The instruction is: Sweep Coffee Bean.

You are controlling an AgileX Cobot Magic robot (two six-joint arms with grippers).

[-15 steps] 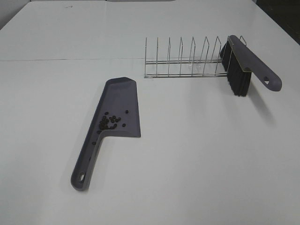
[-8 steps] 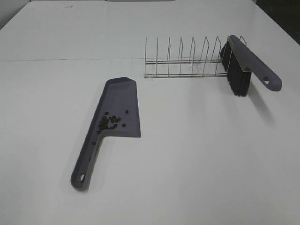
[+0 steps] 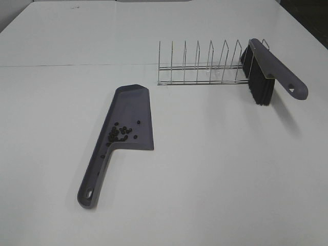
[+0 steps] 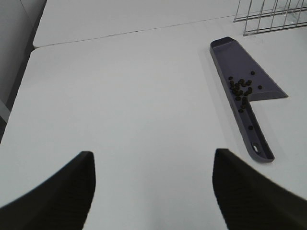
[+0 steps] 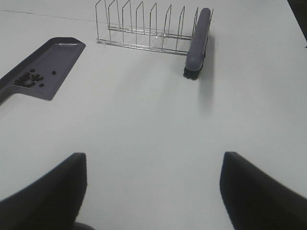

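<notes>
Exterior high view shows the white bench [image 3: 215,179], then the wire rack [image 3: 200,66] with the brush [image 3: 271,72] leaning on it, the dustpan [image 3: 130,120], and coffee beans [image 3: 122,132] clustered inside it. Both grippers' fingers [image 4: 62,191] [image 5: 259,191] spread wide, holding nothing.

dustpan [image 3: 130,115]: matt plastic, probably | rack [image 3: 200,64]: shiny metal wire | table [image 3: 215,169]: smooth

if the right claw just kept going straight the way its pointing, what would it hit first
Probably nothing for a good stretch: ahead of the right claw lies only bare table. Further on in that line stand the wire rack and the brush leaning on its end, though depth is hard to judge.
</notes>
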